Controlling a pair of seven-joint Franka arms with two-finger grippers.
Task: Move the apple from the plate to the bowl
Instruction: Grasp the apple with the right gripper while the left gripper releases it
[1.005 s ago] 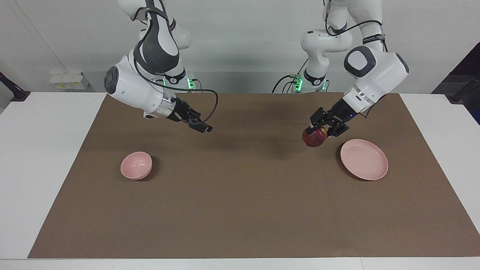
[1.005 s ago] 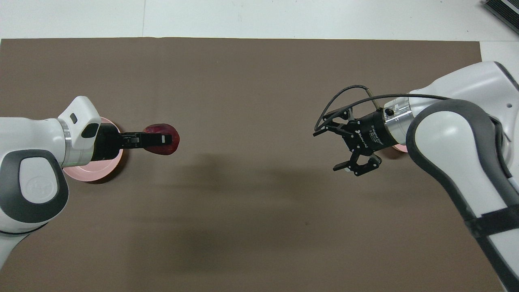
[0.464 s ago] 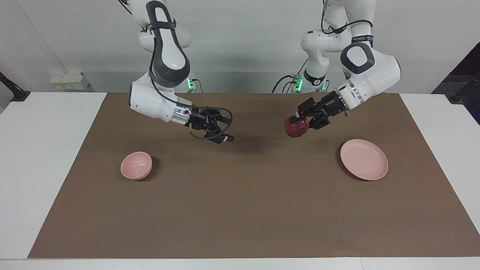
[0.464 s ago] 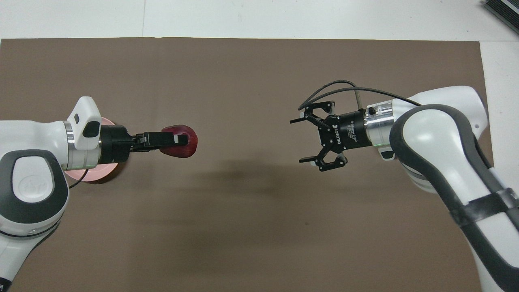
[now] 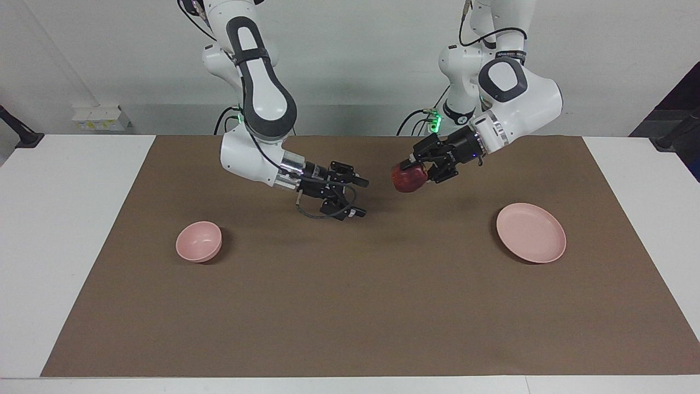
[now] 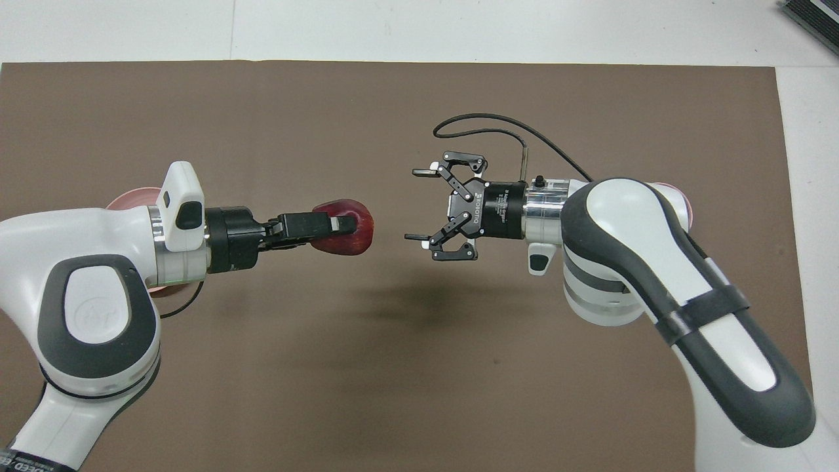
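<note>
Now plate [image 5: 531, 232] bare, bowl [image 5: 199, 241] bare, apple [image 5: 408, 178] in left claw [image 5: 414, 167]

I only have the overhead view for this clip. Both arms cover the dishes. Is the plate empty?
Observer: Yes. In the facing view the plate lies bare at the left arm's end of the mat.
Operator: And the bowl?
Observer: The bowl sits empty at the right arm's end.
Operator: Is the apple off the mat?
Observer: Yes. The left gripper holds the apple in the air above the mat's middle.
Operator: Has the right gripper touched it?
Observer: No. The right gripper is open, with a gap between it and the apple.
</note>
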